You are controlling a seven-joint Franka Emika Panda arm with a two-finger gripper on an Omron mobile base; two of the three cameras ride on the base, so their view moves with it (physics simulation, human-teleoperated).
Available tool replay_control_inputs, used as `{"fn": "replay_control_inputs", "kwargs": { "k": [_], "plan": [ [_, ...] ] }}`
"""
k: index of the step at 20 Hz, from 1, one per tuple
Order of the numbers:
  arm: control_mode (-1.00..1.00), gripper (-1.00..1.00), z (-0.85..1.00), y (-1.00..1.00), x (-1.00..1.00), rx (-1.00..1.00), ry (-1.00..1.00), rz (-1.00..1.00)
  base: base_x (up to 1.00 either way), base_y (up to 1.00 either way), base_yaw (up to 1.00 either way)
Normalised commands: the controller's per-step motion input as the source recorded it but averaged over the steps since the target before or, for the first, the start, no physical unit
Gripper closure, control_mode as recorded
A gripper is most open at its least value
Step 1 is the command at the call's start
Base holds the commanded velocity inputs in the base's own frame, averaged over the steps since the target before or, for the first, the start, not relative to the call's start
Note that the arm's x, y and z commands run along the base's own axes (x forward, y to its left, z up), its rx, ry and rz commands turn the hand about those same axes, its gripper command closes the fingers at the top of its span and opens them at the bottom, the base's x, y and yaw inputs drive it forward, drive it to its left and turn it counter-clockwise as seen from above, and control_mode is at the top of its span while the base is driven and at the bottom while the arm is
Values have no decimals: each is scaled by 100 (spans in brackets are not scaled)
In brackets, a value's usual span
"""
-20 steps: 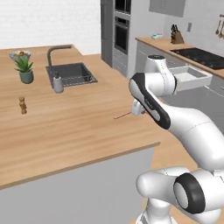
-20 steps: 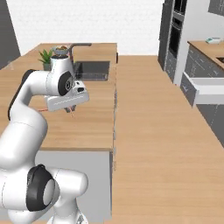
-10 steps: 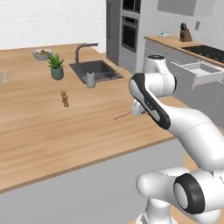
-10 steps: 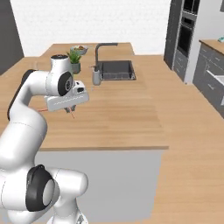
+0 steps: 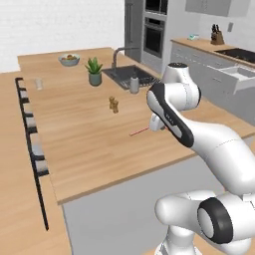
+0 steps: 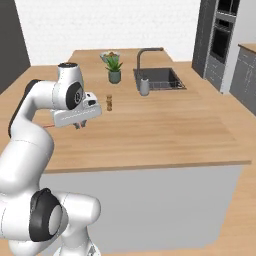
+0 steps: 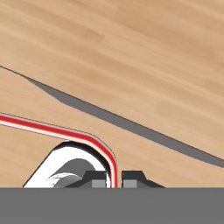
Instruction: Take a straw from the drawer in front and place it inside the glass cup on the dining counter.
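a: so, what worries you, biggest thing first?

b: well, the dining counter (image 5: 89, 134) is broad, and the glass cup (image 5: 38, 83) stands far off at about ten o'clock in my left base view, near the stool-side edge and well apart from my gripper (image 5: 160, 127). i judge the long carry is the main risk: a swing could knock the plant pot (image 5: 94, 74) or the small pepper shaker (image 5: 114, 104), which sit between.

a: and the smaller trouble?

b: my gripper is clamped on the straw (image 5: 140, 131) at one end, so most of it juts out sideways toward nine o'clock. held that way it looks likely to twist in the pinch, or strike the rim instead of dropping in.

a: how does the straw look?

b: very thin, red-pink, nearly level above the wood. in the hand view it shows red with a pale edge and bends down between my closed fingertips (image 7: 97, 178).
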Motion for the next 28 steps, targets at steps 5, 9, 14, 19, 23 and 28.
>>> {"fn": "replay_control_inputs", "kwargs": {
  "k": [5, 9, 14, 19, 23, 28],
  "plan": [
    [100, 100, 0, 0, 0, 0, 0, 0, -26, 100, -17],
    [100, 100, 0, 0, 0, 0, 0, 0, -25, 100, -20],
    [100, 100, 0, 0, 0, 0, 0, 0, -19, 100, -25],
    [100, 100, 0, 0, 0, 0, 0, 0, -8, 100, -38],
    [100, 100, 0, 0, 0, 0, 0, 0, 0, 100, -51],
    [100, 100, 0, 0, 0, 0, 0, 0, 0, 100, -53]
  ]
}}
